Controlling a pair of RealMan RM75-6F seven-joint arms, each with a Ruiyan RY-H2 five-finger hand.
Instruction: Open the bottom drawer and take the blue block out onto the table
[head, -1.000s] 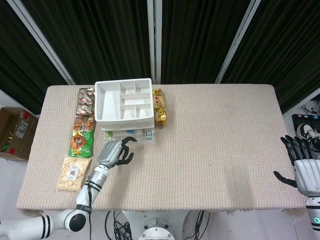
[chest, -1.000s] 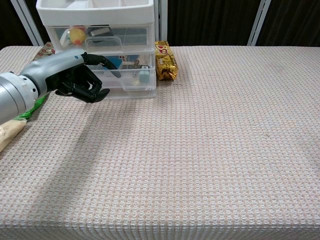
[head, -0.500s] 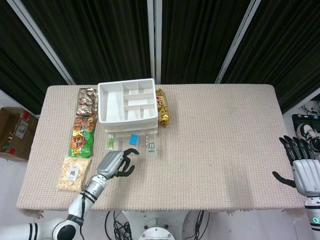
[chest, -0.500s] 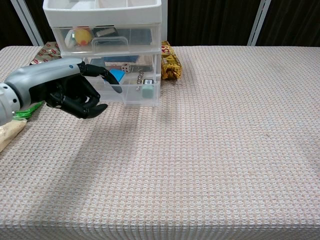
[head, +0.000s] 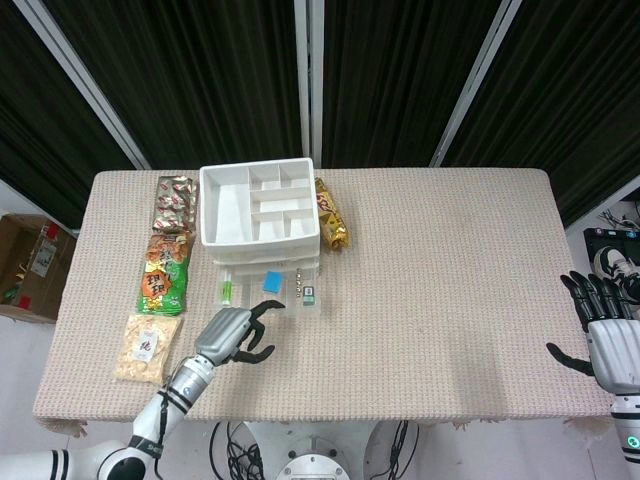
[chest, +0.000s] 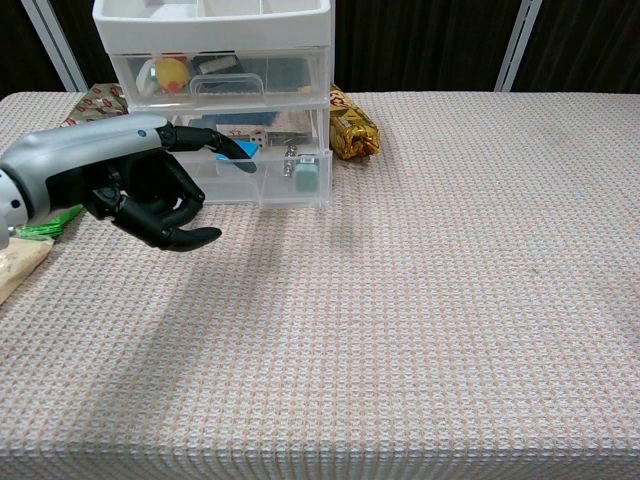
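The white drawer unit (head: 258, 203) (chest: 215, 60) stands at the table's back left. Its clear bottom drawer (head: 287, 311) (chest: 285, 192) is pulled out toward me. Inside it lies the blue block (head: 271, 281) (chest: 246, 150), beside a green item (head: 227, 291) and small bits (head: 308, 293). My left hand (head: 235, 333) (chest: 135, 185) is at the drawer's front, one finger hooked over its front rim just by the block, the other fingers curled in. My right hand (head: 608, 335) hovers off the table's right edge, fingers spread and holding nothing; the chest view does not show it.
A gold snack pack (head: 330, 213) (chest: 356, 124) lies against the unit's right side. Snack bags (head: 163, 275) (head: 148, 346) line the table's left edge. A cardboard box (head: 30, 265) sits on the floor to the left. Bare woven cloth (chest: 450, 280) covers the table's right.
The bottom drawer has slid out, exposing the blue block, as my left hand drew back toward me. The whole unit shifted slightly right. The right hand has not moved.
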